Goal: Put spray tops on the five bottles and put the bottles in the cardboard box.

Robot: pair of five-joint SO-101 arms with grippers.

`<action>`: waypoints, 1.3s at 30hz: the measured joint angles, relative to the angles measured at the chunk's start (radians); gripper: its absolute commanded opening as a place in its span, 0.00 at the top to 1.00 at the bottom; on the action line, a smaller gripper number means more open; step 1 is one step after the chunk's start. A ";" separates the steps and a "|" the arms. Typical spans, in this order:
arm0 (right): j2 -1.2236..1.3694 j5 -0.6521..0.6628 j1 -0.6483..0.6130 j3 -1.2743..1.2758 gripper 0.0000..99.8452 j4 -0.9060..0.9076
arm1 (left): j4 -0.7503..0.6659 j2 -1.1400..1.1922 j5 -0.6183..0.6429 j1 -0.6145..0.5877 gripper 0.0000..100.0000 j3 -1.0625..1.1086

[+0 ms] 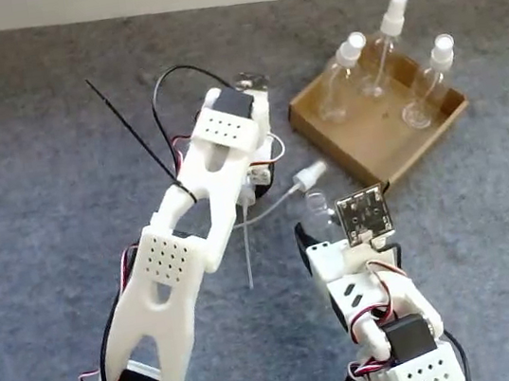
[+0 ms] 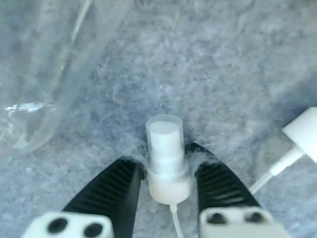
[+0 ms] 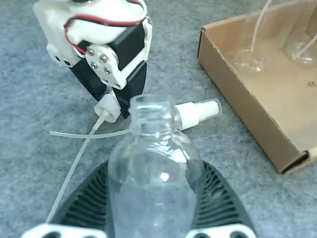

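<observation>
My right gripper (image 1: pixel 316 229) (image 3: pixel 154 171) is shut on a clear open-necked bottle (image 1: pixel 317 204) (image 3: pixel 151 183), held upright near the table's middle. Just beyond it my left gripper (image 1: pixel 253 191) (image 2: pixel 166 161) (image 3: pixel 111 99) is shut on a white spray top (image 2: pixel 166 158) (image 3: pixel 106 106), whose thin tube (image 1: pixel 247 249) trails over the carpet. A second spray top (image 1: pixel 310 175) (image 2: pixel 302 131) (image 3: pixel 198 111) lies on the carpet between the grippers and the cardboard box (image 1: pixel 323 137) (image 3: pixel 237 94). Three capped bottles (image 1: pixel 382 52) stand in the box.
Grey carpet covers the table. A clear, blurred bottle shape (image 2: pixel 39 99) lies close to the left gripper. The box sits at the back right, and open carpet spreads to the left and along the front.
</observation>
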 measured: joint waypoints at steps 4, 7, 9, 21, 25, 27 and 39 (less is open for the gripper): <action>0.000 0.000 0.000 0.000 0.99 0.000 | 0.000 0.000 0.000 0.000 1.00 0.000; 0.000 0.000 0.000 0.000 0.99 0.000 | 0.000 0.000 0.000 0.000 1.00 -0.006; 0.000 0.000 0.000 0.000 0.99 0.000 | 0.011 0.002 0.000 0.000 1.00 -0.023; 0.000 0.000 0.000 0.000 0.99 -0.209 | 0.035 -0.295 -0.002 -0.005 1.00 -0.094; 0.000 0.000 0.000 0.000 0.99 -0.235 | 0.040 -0.439 -0.002 -0.012 1.00 -0.094; 0.000 -0.003 0.000 0.000 0.99 -0.264 | 0.040 -0.517 -0.002 -0.008 1.00 -0.094; 0.000 -0.003 -0.104 0.000 0.99 -0.307 | 0.041 -0.928 -0.002 0.163 1.00 -0.094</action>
